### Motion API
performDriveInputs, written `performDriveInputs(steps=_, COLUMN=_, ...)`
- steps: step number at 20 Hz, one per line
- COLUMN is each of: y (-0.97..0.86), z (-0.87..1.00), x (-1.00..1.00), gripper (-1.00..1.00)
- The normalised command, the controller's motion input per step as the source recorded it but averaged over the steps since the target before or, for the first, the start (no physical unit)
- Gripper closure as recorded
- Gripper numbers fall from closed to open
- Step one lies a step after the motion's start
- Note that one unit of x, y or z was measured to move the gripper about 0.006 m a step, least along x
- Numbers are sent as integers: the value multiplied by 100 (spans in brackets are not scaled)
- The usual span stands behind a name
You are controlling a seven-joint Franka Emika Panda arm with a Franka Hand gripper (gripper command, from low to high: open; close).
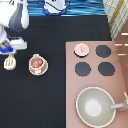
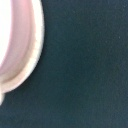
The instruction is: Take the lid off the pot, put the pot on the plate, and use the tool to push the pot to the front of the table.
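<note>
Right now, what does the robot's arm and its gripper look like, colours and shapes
The arm is built of rounded white segments with dark, near-black sections at the joints, entering from the exterior view's top left corner. The gripper at its end, above the tool at that view's left edge, is a pale whitish body with a bright blue block on it. No cables or markings can be made out.

— Was any text, label, brand or number made out on the things on the bench (image 1: 55,100)?

— None was found: the pot (image 1: 37,63), the lid (image 1: 81,48), the plate (image 1: 43,68) and the tool (image 1: 9,63) were all seen unmarked.

— And on the gripper (image 1: 8,50)?

— Nothing was read there either; it was seen at the exterior view's left, just above the tool.
</note>
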Motion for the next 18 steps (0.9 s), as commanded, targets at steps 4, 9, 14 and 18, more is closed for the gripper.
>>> performDriveInputs(steps=4, y=49, z=22, x=-96, gripper=100)
performDriveInputs(steps=9, y=52, z=6, x=-100, gripper=100)
performDriveInputs(steps=14, y=70, z=-10, x=-89, gripper=100)
performDriveInputs(steps=18, y=84, z=-41, x=-68, gripper=100)
